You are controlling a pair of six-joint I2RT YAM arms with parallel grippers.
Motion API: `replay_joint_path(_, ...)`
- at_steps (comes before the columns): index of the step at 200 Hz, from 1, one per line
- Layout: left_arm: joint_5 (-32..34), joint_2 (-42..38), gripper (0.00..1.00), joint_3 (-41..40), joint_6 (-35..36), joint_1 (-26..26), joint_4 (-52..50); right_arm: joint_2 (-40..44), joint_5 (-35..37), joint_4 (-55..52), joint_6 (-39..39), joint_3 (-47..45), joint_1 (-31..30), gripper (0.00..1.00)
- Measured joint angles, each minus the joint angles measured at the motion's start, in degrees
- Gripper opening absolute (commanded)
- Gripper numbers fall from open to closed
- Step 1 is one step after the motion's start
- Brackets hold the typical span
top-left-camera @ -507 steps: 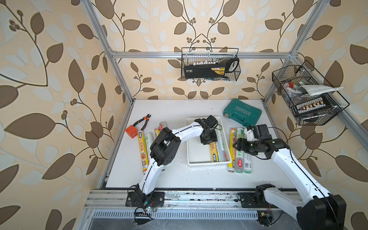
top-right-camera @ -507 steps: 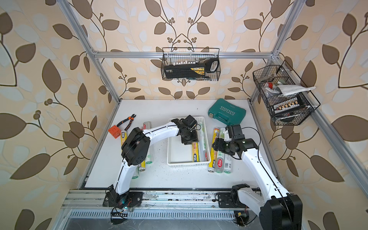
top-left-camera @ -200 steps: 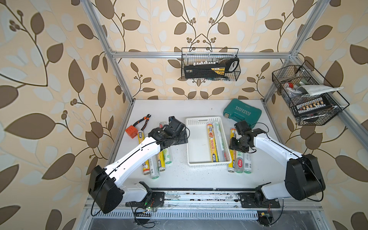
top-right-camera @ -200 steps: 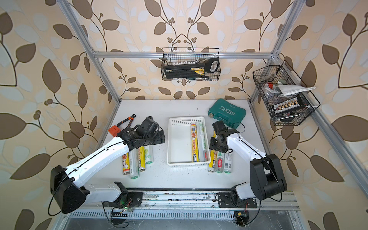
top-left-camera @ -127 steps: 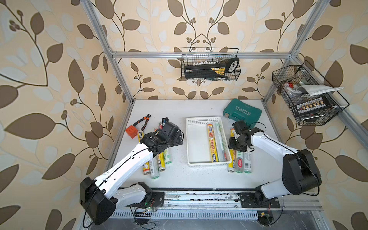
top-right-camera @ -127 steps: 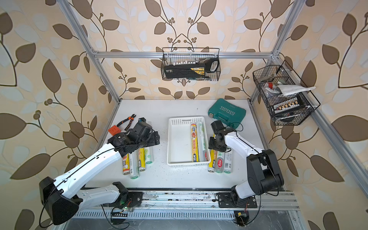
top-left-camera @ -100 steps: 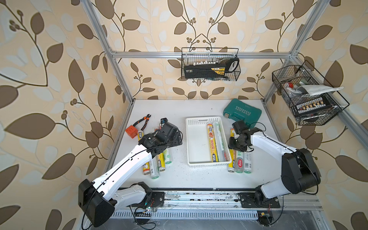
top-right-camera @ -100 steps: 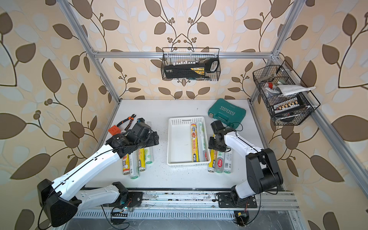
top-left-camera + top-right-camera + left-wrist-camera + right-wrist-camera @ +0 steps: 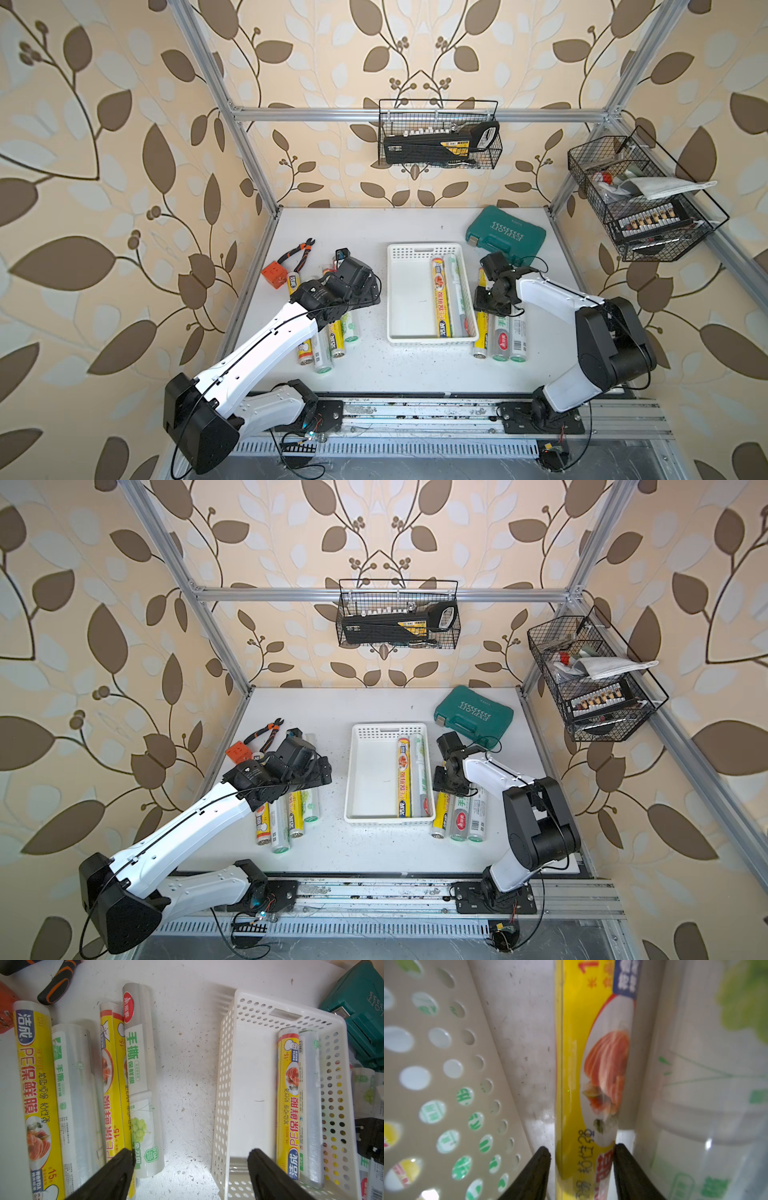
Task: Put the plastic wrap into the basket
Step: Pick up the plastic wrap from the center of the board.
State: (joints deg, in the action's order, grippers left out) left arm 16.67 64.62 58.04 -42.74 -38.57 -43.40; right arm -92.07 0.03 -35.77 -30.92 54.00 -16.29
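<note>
The plastic wrap [image 9: 441, 297] is only partly stowed: two rolls lie lengthwise in the basket [image 9: 409, 266] against the wall on the right arm's side. Four more rest side by side on the table [image 9: 374, 370] on the left arm's side, and three lie just outside the basket's other long wall. The step in hand looks like a pickup by the right gripper [image 9: 581, 1149]. Its jaws have narrowed around the yellow roll [image 9: 581, 1084], the one nearest the basket wall, with a fingertip at each flank. The roll lies flat on the table, not yet lifted. The next move would call for a straight lift high enough to clear the perforated wall, then a short carry sideways, keeping the long roll level and in line with the basket. The left gripper [image 9: 191, 1153] hangs wide open and empty over the bare table between the basket and the clear roll with green print [image 9: 141, 1084], touching neither as far as the wrist view shows
</note>
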Motion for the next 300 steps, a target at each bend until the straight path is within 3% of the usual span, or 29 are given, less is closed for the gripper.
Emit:
replay_joint_path(41,-1.5,0.0,0.9,0.0,-0.5,0.0,0.3,-1.7,0.0,1.0,0.0,0.0,-0.1,0.53)
replay_joint_path(86,-1.9,-0.2,0.91,0.0,-0.6,0.0,-0.1,-3.5,0.0,1.3,-0.1,1.0,-0.1,0.43)
replay_joint_path(152,-1.7,-5.2,0.91,0.0,-0.6,0.0,-1.3,-3.6,0.7,-1.4,0.3,4.5,-0.1,0.4)
replay_joint_path(226,-1.7,-4.7,0.91,0.0,-0.6,0.0,-2.0,3.6,4.1,-10.9,1.4,9.0,-0.3,0.4)
replay_joint_path(300,-0.8,-4.7,0.94,0.0,-1.0,0.0,-2.5,7.8,2.3,-16.0,0.0,21.2,-9.0,0.41)
